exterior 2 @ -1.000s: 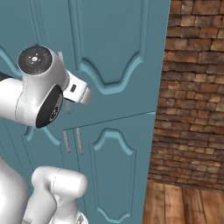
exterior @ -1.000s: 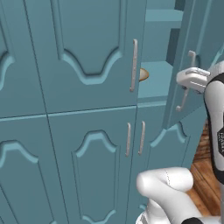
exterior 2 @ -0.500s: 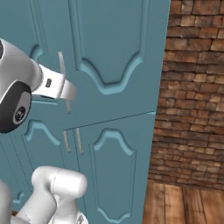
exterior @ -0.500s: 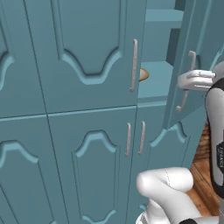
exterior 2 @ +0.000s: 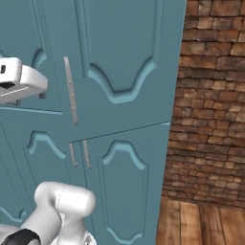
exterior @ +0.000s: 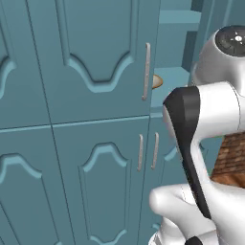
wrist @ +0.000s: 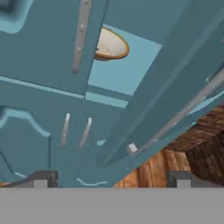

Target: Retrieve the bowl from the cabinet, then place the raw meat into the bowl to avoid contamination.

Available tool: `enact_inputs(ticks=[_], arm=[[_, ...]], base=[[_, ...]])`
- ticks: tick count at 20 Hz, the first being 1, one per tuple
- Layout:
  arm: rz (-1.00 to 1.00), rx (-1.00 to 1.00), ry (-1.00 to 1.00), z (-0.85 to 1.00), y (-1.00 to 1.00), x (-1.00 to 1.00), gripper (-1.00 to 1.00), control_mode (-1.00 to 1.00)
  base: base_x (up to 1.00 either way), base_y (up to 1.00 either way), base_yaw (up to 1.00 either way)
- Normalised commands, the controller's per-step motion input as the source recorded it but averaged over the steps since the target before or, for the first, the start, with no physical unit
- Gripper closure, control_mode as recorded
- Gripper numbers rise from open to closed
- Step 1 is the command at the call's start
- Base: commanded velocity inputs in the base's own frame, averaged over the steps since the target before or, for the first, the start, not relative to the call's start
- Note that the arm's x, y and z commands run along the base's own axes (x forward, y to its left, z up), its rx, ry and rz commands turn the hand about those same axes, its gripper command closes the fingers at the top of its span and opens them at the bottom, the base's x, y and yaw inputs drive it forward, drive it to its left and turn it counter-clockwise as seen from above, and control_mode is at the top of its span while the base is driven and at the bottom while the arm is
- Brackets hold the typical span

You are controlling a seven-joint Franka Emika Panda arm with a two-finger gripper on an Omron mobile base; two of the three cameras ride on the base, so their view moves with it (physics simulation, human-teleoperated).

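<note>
- There is one bowl [wrist: 111,45]. It is round, shallow and tan, with a darker brown rim. It sits on a teal shelf [wrist: 127,70] inside the cabinet [exterior: 91,72]. The closed door beside it hides part of it.
- In the left base view just a small brown edge of the bowl [exterior: 157,81] peeks out past that door.
- The cabinet is tall, smooth and teal-blue. Its doors have raised panels with a curvy arch shape.
- One upper door [wrist: 175,87] on the right stands open. Its long thin silver handle [wrist: 183,114] runs along it in the hand view.
- The closed upper door beside the bowl has one slim silver bar handle [exterior: 146,72]. It stands straight up and down.
- Below it, the lower doors have two short silver handles [exterior: 147,151], side by side and close together.
- The gripper [wrist: 111,179] has two small dark finger tips [wrist: 39,179]. They stand far apart, with nothing between them. They are well apart from the bowl and touch no door.
- One white arm [exterior: 210,119] with a dark band stands in front of the cabinet.
- To the right is a wall of rough red-brown bricks [exterior 2: 210,95]. Under it is a floor of brown wood planks [exterior 2: 201,225].
</note>
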Motion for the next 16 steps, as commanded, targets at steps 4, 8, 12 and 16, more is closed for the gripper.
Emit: enact_inputs(ticks=[4,8,12,16], arm=[[0.13,-0.44,0.19,0.0,0.42,0.0,-1.0,-1.0],[0.19,-0.37,0.21,-0.11,0.16,0.14,-1.0,-1.0],[0.14,-0.31,0.25,-0.09,0.0,0.23,-1.0,-1.0],[0.14,-0.26,0.26,-0.12,-0.03,0.26,-1.0,-1.0]], base=[[0.0,0.0,0.0],[0.0,0.0,0.0],[0.0,0.0,0.0],[0.0,0.0,0.0]])
